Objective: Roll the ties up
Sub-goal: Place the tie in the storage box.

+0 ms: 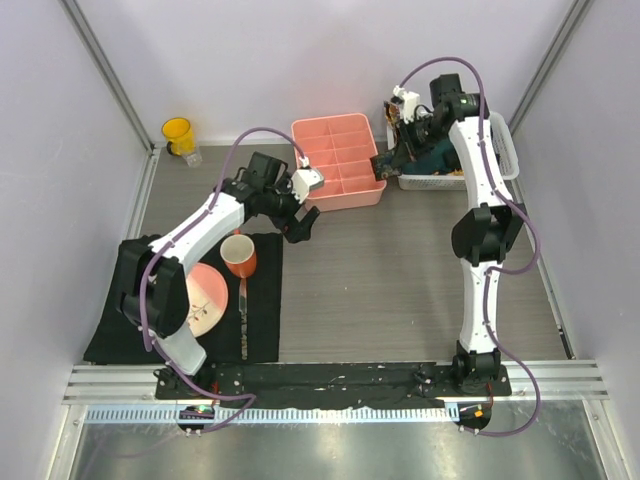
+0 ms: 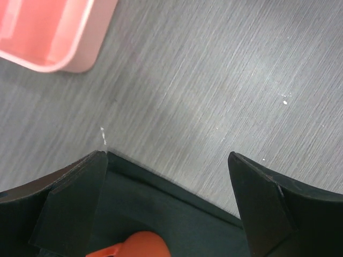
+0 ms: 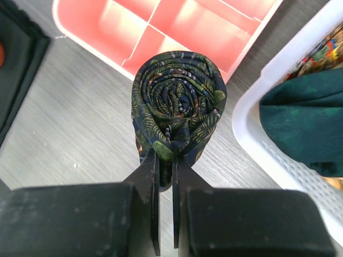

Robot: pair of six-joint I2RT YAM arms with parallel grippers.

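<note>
The rolled tie (image 3: 178,101) is pinched by its edge between the closed fingers of the right gripper (image 3: 165,156), just beyond the tips, the tray (image 3: 115,27) ahead. With so little fabric caught, the coil could be unwound or dropped. The left gripper (image 2: 167,156) is spread wide, empty.

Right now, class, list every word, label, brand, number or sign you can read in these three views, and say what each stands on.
None: no readable text in any view.
The rolled patterned tie carries only a leafy print, no letters.
The pink divided tray, white basket, orange cup and yellow cup show no markings.
</note>
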